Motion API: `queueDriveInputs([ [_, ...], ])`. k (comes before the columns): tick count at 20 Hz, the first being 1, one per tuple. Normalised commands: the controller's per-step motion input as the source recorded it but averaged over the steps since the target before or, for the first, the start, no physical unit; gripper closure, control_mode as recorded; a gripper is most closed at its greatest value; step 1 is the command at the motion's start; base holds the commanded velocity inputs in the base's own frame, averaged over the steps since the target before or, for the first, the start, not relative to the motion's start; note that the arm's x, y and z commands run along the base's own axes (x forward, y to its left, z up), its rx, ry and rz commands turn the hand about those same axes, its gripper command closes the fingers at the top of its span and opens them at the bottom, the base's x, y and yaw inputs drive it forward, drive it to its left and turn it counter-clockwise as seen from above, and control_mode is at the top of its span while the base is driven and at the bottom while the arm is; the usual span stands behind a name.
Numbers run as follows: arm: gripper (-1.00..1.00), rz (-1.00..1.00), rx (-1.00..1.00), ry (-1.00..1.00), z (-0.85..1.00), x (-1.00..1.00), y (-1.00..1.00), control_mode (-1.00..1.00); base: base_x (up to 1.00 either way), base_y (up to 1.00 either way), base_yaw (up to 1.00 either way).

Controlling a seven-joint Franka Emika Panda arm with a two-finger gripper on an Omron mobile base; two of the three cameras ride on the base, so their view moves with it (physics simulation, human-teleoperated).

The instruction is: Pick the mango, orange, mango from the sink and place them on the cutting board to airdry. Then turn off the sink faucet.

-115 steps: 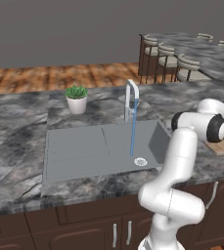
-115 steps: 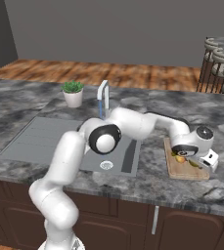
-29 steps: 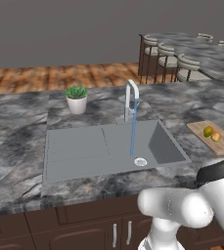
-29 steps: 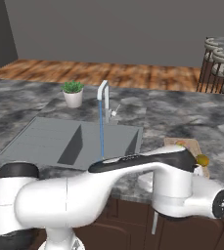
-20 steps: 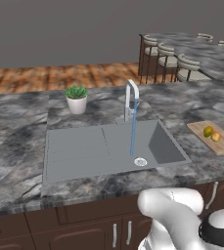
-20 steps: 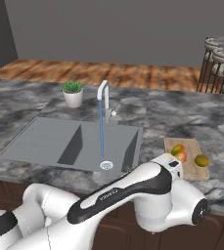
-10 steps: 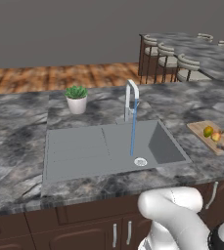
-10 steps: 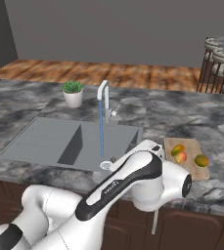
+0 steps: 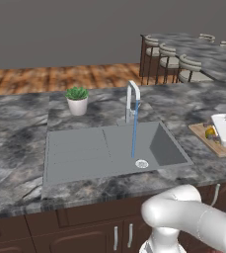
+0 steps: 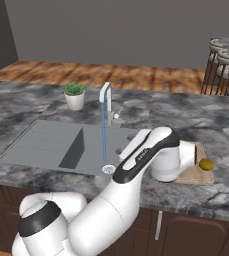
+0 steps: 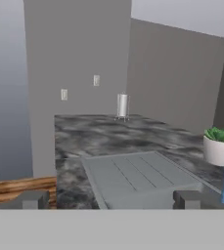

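The wide grey recessed sink holds no fruit; fruit lies on the tan wooden cutting board right of it. The tool is spread apart, empty. The silver gooseneck faucet above the sink runs; shutting it off remains.

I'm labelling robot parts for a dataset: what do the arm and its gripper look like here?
A glossy white arm of rounded tubular links, with dark grey-black joint bands and a black strip along one link. The gripper ends in two small, blocky dark grey finger tips. No cables or sleeves show.
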Motion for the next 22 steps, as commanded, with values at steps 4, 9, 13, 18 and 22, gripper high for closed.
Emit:
queueDriveInputs([
  [4,-1.0,0.0,0.0,0.05,-0.09,0.5,0.04,-1.0,0.0,0.0,0.0],
  [9,-1.0,-0.04,0.01,0.02,-0.11,0.56,0.13,-1.0,0.0,0.0,0.0],
  [13,-1.0,-0.08,0.09,0.03,-0.04,0.69,0.12,-1.0,0.0,0.0,0.0],
  [18,-1.0,-0.02,0.09,0.08,0.0,0.69,0.03,-1.0,0.0,0.0,0.0],
  [22,-1.0,0.01,0.05,0.1,0.0,0.55,0.07,-1.0,0.0,0.0,0.0],
])
